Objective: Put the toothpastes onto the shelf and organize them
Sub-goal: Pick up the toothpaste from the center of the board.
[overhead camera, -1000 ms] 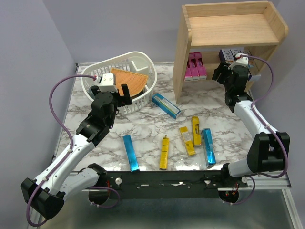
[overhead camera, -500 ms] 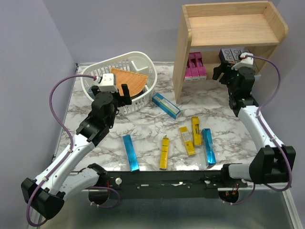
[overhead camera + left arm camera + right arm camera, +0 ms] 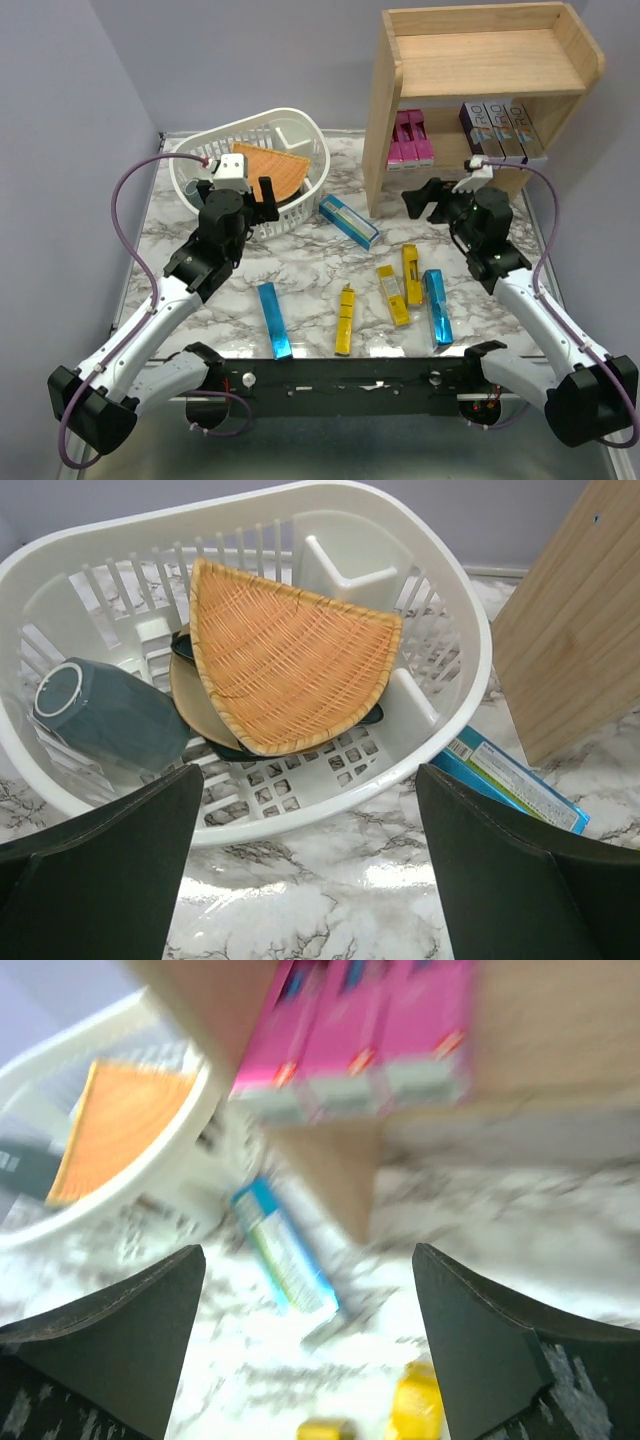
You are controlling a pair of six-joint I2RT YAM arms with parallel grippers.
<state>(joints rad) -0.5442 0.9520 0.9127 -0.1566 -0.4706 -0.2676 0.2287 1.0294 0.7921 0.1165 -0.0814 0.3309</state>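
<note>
Six toothpastes [image 3: 344,320] lie loose on table [image 3: 300,265]. Pink cartons [image 3: 410,140] and purple-silver cartons [image 3: 500,122] stand on shelf [image 3: 380,130] lower tier.

Cartons judged light, stiff, glossy, slip-prone. Grip narrow sides at mid-length.

Left gripper [image 3: 262,195] spread, empty, facing basket [image 3: 270,115]. Right gripper [image 3: 425,198] spread, empty.

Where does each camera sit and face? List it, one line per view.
Top external: above and behind the bases, looking down on both arms and the light wooden two-tier shelf.
Left wrist: faces the white slotted plastic basket; own dark fingers frame it.
Right wrist: blurred, faces magenta pink cartons on the shelf; own fingers show.
Shared: both wrist views catch the blue rectangular carton.
</note>
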